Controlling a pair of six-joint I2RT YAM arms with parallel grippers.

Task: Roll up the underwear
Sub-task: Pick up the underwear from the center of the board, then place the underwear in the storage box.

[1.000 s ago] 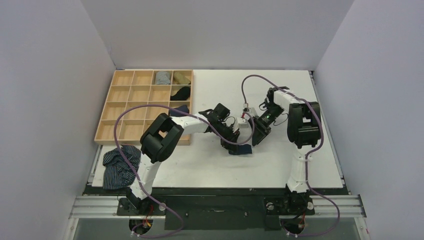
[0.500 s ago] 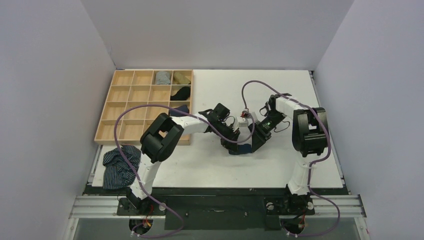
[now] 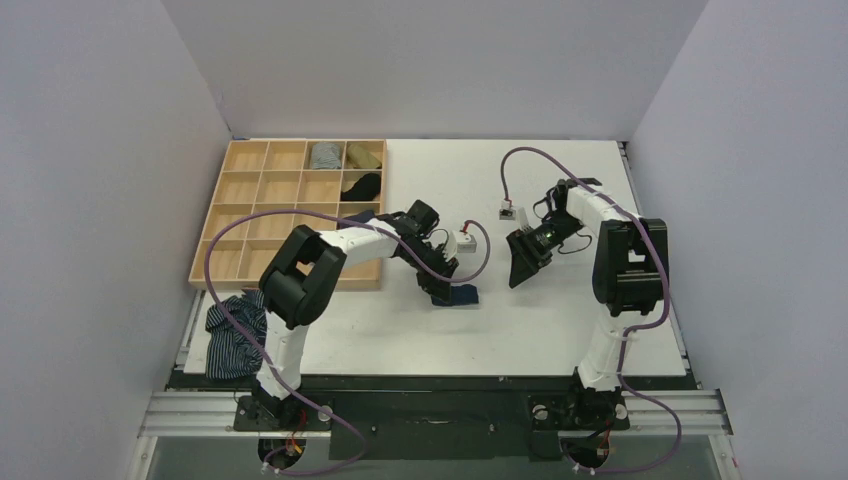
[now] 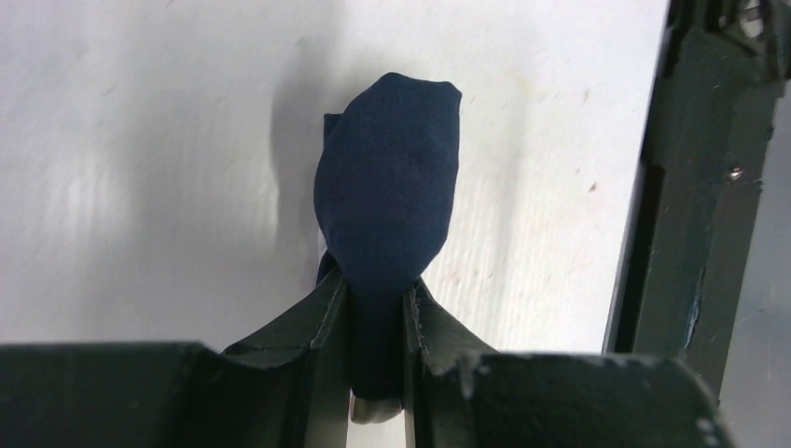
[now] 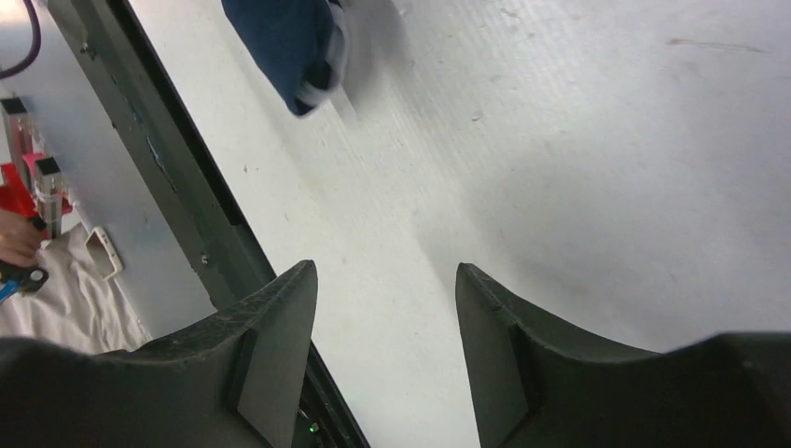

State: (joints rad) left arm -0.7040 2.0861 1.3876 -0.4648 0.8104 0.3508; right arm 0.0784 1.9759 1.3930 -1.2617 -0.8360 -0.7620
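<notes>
Navy rolled underwear clamped between left gripper fingers, just right of wooden tray; right gripper spread apart, empty, farther right.

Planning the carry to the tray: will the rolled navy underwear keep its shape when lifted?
Probably soft, not stiff: the underwear bulges beyond the left gripper, whose jaws pinch it narrow. It likely weighs little, being a small cloth bundle. It may loosen once released, since nothing visible ties the roll.

One underwear roll, one tray, one striped garment, two arms.
</notes>
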